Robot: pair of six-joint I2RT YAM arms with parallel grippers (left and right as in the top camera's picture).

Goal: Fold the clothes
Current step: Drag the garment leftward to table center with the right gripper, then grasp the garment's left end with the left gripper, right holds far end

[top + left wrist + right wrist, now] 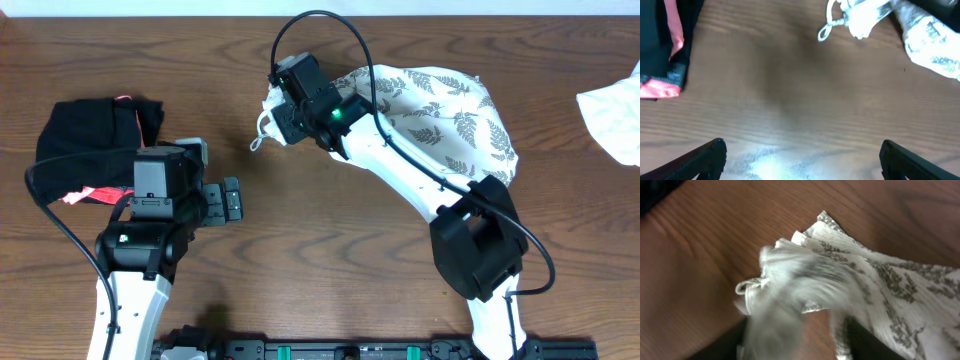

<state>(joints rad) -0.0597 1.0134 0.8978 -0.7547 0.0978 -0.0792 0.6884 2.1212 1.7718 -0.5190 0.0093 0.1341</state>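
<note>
The dress [455, 120] runs lengthwise from beneath the right gripper [280, 120], the farther one, away to its right, blur hiding that grip, while the left gripper [232, 200] gapes wide, well apart from the cloth.

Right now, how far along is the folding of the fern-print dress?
Barely started. Done: nothing looks folded; the fern-print dress lies stretched out, mostly flat. In hand: the right tool is at its strap end, grip unclear through blur. The left tool is open over the wooden table. Left: every fold.
</note>
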